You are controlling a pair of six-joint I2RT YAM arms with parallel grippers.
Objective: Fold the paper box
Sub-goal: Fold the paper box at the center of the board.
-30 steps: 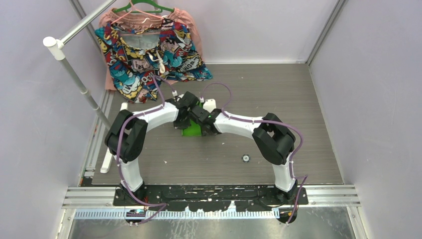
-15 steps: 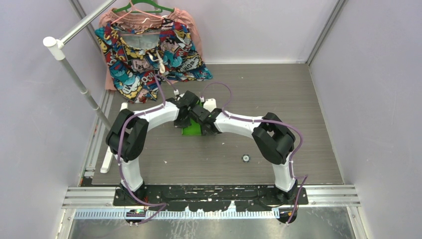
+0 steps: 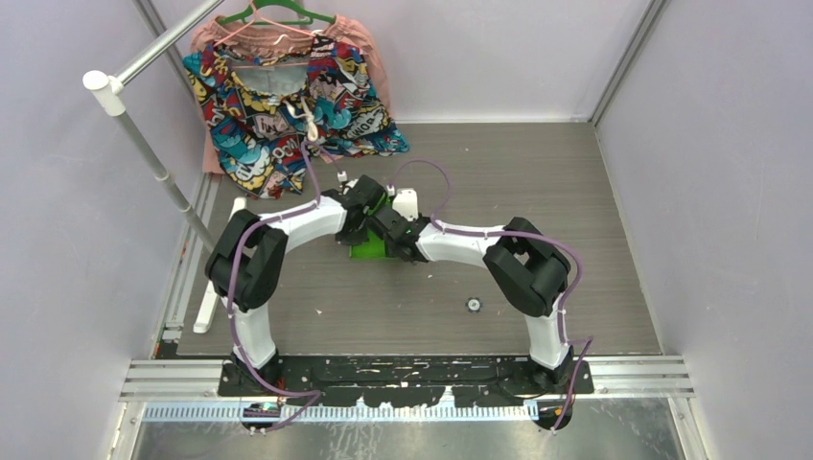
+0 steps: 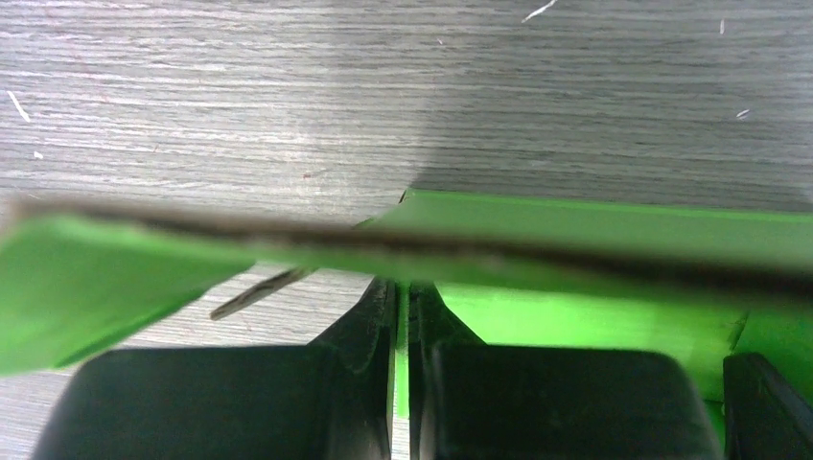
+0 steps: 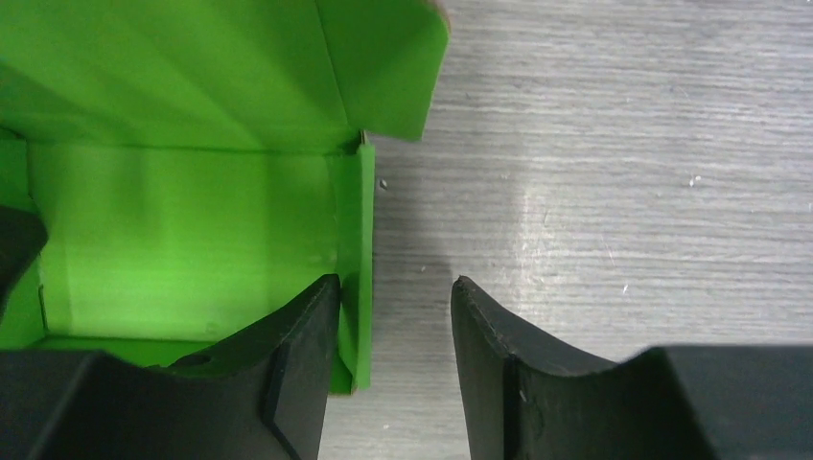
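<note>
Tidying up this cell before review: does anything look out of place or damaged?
The patterned garment, on its hanger, hangs over the table's far-left corner. A small round item lies loose toward the near right. The paper box shows no visible tears.
</note>
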